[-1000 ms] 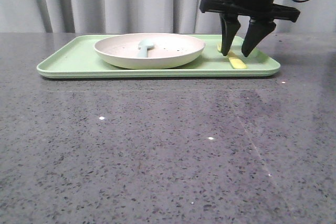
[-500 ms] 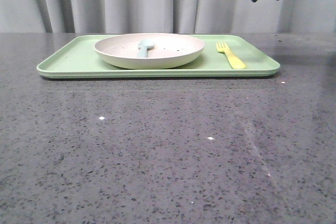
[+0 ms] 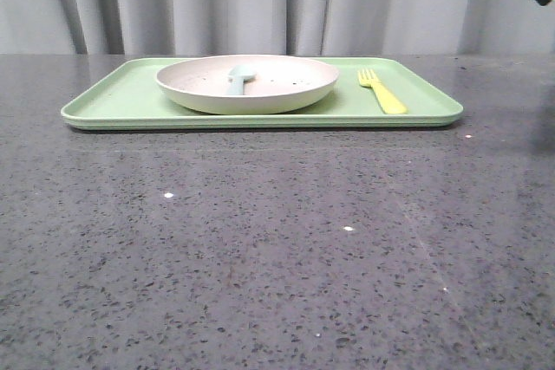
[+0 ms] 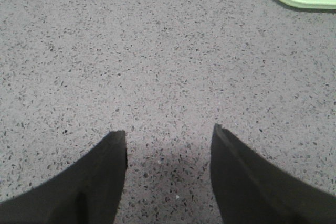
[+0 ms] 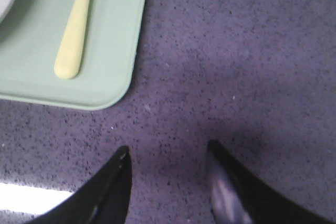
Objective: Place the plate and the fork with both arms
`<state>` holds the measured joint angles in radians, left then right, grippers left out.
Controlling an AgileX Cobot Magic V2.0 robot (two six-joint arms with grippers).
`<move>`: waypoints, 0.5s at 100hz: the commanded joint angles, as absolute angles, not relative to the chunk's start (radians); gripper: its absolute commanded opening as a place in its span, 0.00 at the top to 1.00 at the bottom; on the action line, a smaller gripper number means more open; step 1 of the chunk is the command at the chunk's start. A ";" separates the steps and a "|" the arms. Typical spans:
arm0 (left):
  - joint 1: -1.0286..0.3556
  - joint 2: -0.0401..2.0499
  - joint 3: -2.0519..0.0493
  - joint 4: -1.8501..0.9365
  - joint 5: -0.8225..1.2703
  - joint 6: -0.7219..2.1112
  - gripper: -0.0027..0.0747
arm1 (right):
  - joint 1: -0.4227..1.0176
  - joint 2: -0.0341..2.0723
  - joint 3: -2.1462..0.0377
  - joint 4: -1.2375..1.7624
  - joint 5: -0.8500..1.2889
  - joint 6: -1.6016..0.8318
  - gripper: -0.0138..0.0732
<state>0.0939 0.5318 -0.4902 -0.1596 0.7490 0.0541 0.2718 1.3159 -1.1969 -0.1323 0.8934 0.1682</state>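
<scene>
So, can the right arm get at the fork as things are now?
Probably yes. The fork lies alone on the tray, apart from the plate, with nothing over it. The right gripper is open above bare table beside the tray's corner.

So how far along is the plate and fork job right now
It looks essentially done. The plate sits on the tray with a spoon in it, and the fork lies on the tray to the plate's right. Nothing is in hand: the left gripper and right gripper are open, empty, over bare table. Nothing visible remains.
</scene>
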 commanded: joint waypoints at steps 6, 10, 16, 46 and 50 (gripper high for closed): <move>0.096 0.533 -0.516 -0.175 0.684 0.045 0.51 | 0.264 1.151 -1.087 -0.162 0.804 0.158 0.44; 0.096 0.533 -0.516 -0.175 0.684 0.045 0.51 | 0.264 1.111 -1.048 -0.168 0.797 0.158 0.44; 0.096 0.533 -0.516 -0.175 0.684 0.045 0.51 | 0.264 1.060 -1.000 -0.184 0.791 0.158 0.44; 0.096 0.533 -0.516 -0.175 0.684 0.045 0.51 | 0.263 0.815 -0.802 -0.198 0.788 0.181 0.44; 0.096 0.533 -0.516 -0.175 0.684 0.045 0.51 | 0.263 0.783 -0.782 -0.198 0.790 0.190 0.44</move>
